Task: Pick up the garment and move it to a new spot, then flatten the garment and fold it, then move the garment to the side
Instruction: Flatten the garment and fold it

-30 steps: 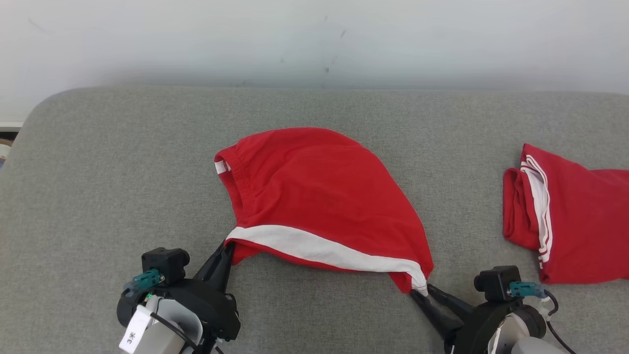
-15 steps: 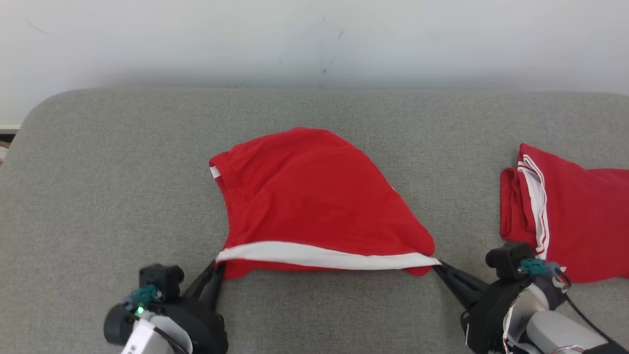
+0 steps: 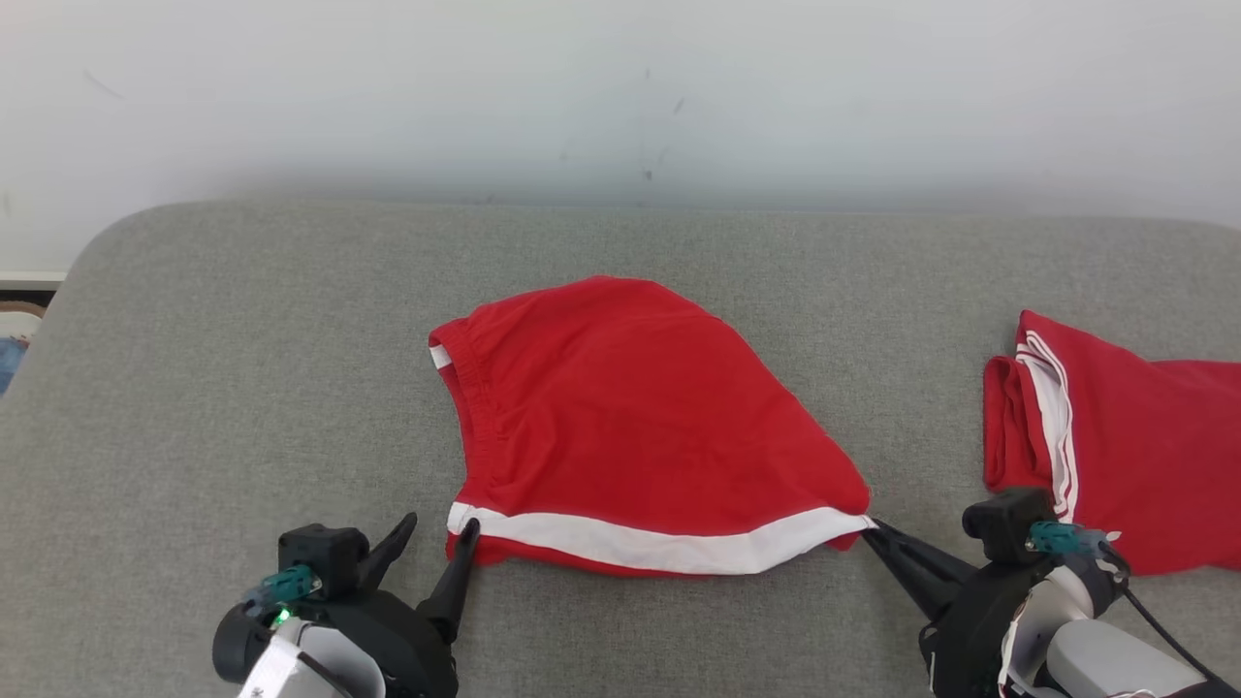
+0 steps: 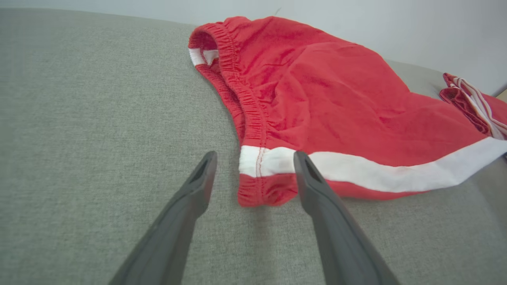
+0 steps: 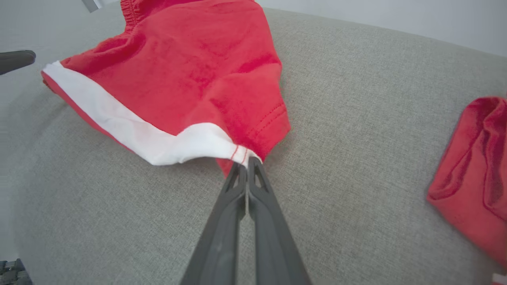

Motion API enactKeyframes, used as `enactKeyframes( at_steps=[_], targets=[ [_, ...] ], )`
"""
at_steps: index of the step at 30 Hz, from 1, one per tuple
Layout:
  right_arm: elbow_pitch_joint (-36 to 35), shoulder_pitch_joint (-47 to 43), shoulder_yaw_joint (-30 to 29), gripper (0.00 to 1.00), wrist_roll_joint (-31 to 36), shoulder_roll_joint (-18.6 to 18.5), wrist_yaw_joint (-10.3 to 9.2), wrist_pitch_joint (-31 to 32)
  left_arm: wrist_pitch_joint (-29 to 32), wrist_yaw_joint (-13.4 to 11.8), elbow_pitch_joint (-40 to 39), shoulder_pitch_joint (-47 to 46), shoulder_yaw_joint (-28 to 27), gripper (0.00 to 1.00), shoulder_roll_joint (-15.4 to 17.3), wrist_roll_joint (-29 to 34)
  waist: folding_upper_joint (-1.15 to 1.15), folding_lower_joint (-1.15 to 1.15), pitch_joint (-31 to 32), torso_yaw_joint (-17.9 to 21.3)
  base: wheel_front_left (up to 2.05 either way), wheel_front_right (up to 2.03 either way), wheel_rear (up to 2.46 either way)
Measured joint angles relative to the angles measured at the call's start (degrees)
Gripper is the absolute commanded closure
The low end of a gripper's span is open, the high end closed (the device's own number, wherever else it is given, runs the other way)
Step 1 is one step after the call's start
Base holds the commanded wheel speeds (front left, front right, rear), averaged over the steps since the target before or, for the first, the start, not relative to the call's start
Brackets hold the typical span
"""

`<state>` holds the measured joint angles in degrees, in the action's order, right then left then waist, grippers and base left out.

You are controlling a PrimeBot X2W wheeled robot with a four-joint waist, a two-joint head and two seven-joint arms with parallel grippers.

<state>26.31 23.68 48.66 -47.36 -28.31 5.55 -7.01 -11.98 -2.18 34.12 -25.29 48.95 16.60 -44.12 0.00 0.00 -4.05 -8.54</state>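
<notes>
The red shorts (image 3: 630, 427) lie spread on the grey cloth-covered worktop (image 3: 242, 368), well to the left of a second, folded red piece (image 3: 1115, 436), with bare cloth between the two. They look thin, light and limp. They will sag and crease wherever they are not held, and on this woven cover they would likely drag rather than slide. The doubled spots are the best places to take hold: the white-banded hem (image 3: 659, 548) at its two corners and the gathered elastic waistband (image 3: 475, 397), where the cloth is thick enough not to slip out. The right hand (image 3: 870, 528), in the gap between the shorts and the folded piece, is pinched tight on the hem corner nearest that piece. The left hand (image 3: 442, 523), at the hem corner farthest from the folded piece, stands wide open and holds nothing; that corner lies on the worktop between its fingers. The folded piece is the only thing near. It takes up the room on that side, so a move toward it could rumple it.
</notes>
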Motion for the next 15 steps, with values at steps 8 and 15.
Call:
enactKeyframes(
  at_steps=[8,15],
  targets=[
    [0.0,0.05,0.89,1.0,0.94,0.36,0.02,-0.03,1.98,0.76,-1.1,0.14,-1.66,0.0,0.25,-3.36,0.0,0.0,0.46,0.68,0.0,0.0,0.0],
    [-0.25,0.61,1.64,1.0,1.96,0.47,0.13,0.02,5.84,2.18,2.38,-0.88,-1.63,0.0,0.53,-4.57,0.0,0.0,-0.2,1.98,0.0,0.0,0.0]
  ],
)
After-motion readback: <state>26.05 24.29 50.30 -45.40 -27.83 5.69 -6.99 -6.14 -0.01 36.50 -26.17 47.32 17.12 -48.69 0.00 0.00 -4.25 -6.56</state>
